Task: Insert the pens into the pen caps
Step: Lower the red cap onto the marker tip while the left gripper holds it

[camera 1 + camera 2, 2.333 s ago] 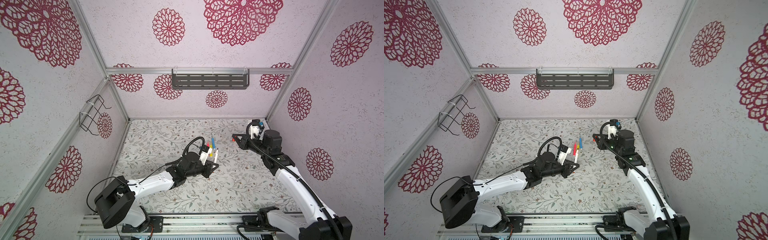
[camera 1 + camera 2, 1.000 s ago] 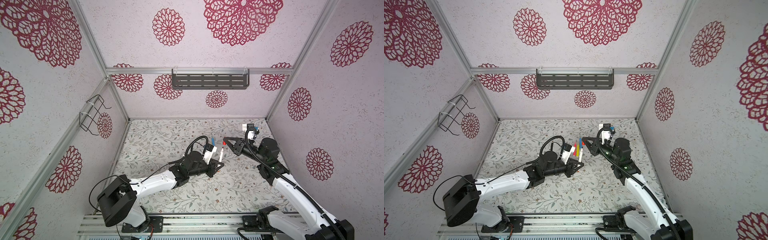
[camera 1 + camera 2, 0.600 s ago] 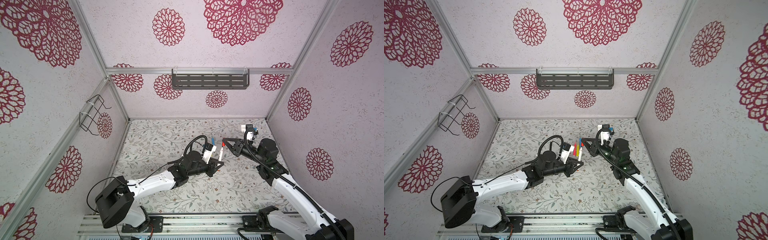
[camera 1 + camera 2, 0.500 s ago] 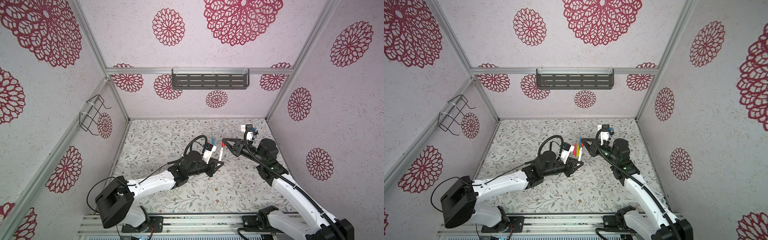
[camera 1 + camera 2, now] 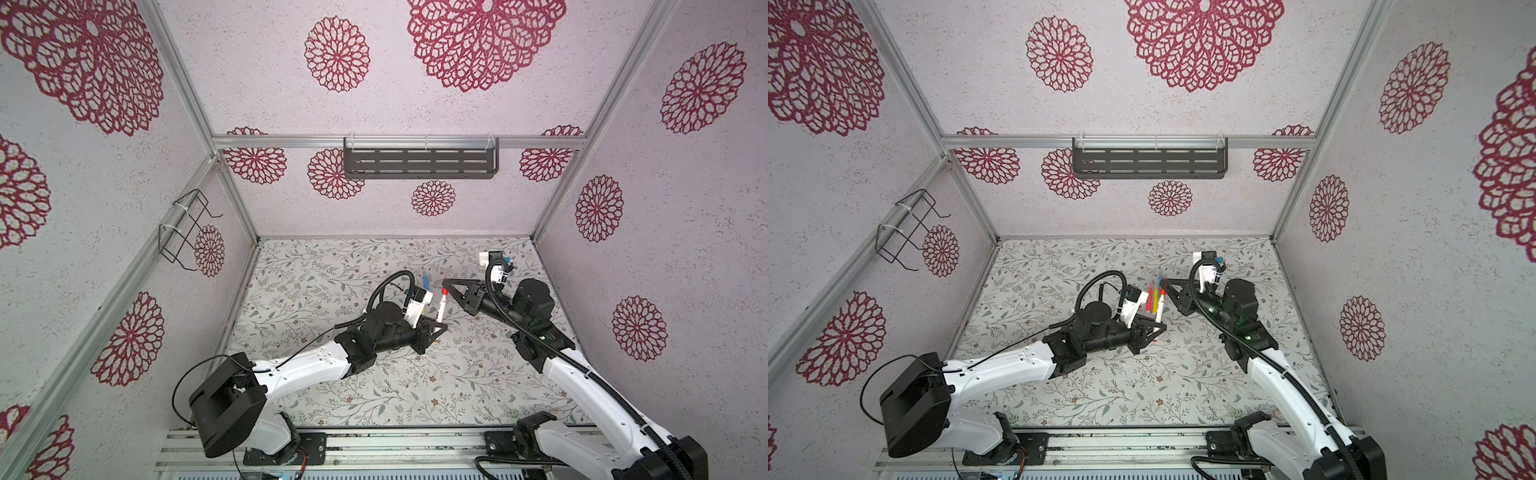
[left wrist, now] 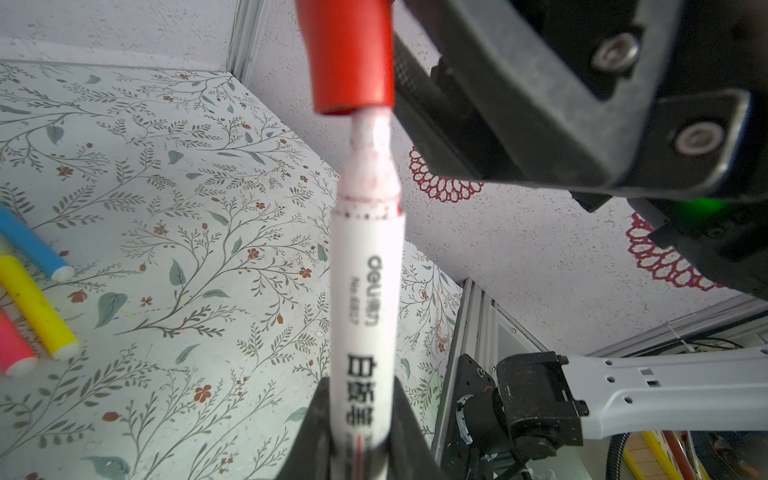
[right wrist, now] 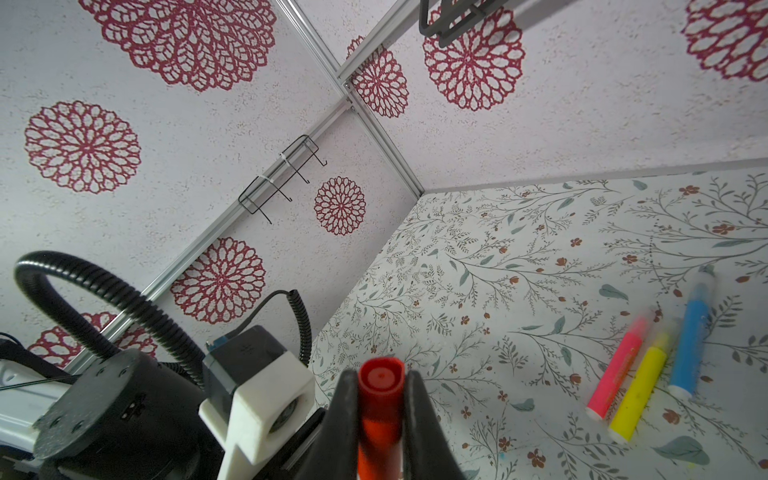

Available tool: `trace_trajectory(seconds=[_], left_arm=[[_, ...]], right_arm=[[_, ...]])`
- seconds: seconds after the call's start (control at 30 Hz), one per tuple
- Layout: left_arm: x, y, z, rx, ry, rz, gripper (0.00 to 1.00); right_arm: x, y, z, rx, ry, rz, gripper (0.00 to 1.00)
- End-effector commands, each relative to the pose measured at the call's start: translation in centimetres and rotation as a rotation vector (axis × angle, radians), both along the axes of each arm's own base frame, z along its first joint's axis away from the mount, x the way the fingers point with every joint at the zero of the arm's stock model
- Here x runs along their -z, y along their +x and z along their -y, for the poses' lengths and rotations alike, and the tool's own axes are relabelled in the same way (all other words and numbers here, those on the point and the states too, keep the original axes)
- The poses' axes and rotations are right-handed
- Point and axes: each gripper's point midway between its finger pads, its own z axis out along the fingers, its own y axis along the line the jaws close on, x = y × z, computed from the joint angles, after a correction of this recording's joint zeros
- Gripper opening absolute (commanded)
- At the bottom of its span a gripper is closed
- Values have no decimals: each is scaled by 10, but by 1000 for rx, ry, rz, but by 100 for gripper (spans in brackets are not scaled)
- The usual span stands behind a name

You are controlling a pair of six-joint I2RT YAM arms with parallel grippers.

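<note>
My left gripper (image 6: 361, 399) is shut on a white pen (image 6: 365, 291) and holds it upright, as both top views show (image 5: 440, 309) (image 5: 1159, 311). My right gripper (image 7: 380, 386) is shut on a red pen cap (image 7: 380, 399). In the left wrist view the red cap (image 6: 349, 54) sits over the pen's narrow neck, with part of the neck still bare below it. In both top views the right gripper (image 5: 445, 284) (image 5: 1163, 282) meets the pen's top from the right, above the left gripper (image 5: 436, 328). A blue pen (image 7: 690, 340), a yellow pen (image 7: 640, 395) and a pink pen (image 7: 615, 370) lie side by side on the floor.
The floor is floral-patterned (image 5: 332, 270) and walled on three sides. A grey slotted shelf (image 5: 419, 163) hangs on the back wall and a wire rack (image 5: 187, 230) on the left wall. The three lying pens (image 5: 1154, 299) are just behind the left gripper.
The right gripper has swung in from the back right with the red cap and brought it onto the white pen's tip. The left arm has hardly moved in the last second.
</note>
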Motion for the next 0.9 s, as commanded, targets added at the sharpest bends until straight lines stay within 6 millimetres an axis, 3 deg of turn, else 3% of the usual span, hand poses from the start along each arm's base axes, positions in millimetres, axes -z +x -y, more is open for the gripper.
trace_trajectory(seconds=[0.0, 0.43, 0.63, 0.87], left_arm=[[-28, -1, -1, -15, -54, 67, 1], [-27, 5, -1, -41, -59, 70, 1], [-27, 10, -9, -88, -66, 82, 1], [-34, 16, -21, -127, -133, 73, 1]], right_arm=[[-11, -13, -3, -32, 21, 45, 7], [-3, -22, -8, -57, 37, 37, 7], [5, -22, -8, -36, 35, 28, 13], [-3, -39, -18, -77, 9, 103, 21]])
